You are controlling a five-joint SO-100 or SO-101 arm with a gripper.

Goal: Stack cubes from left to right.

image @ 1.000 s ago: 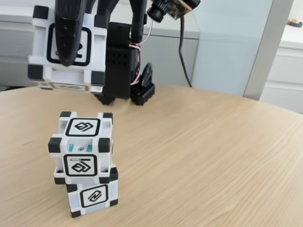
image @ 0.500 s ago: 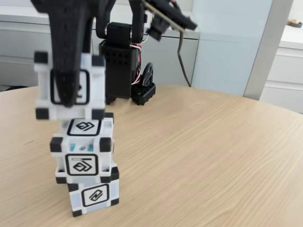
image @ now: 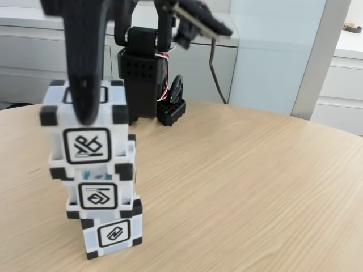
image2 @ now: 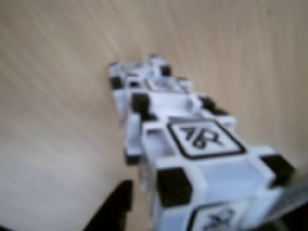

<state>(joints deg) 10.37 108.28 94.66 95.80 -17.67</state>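
Two cubes stand stacked near the table's front left: a bottom cube (image: 113,235) and a middle cube (image: 99,195) set slightly to the left on it. My gripper (image: 86,113) has opened around a third cube (image: 85,144), right on top of the middle one and offset a little left. Its underside is at the middle cube's top; whether it rests there I cannot tell. In the blurred wrist view the third cube (image2: 202,159) is nearest, with the middle cube (image2: 166,103) and bottom cube (image2: 139,72) beyond it. My gripper (image2: 202,209) flanks the third cube.
The arm's black base (image: 142,73) stands at the back of the round wooden table (image: 255,187). A cable (image: 214,68) hangs from the wrist camera. White cabinets (image: 340,85) lie behind the table edge.
The gripper has come down with the third cube, from high above the stack to the top of the middle cube. The two stacked cubes have not moved.
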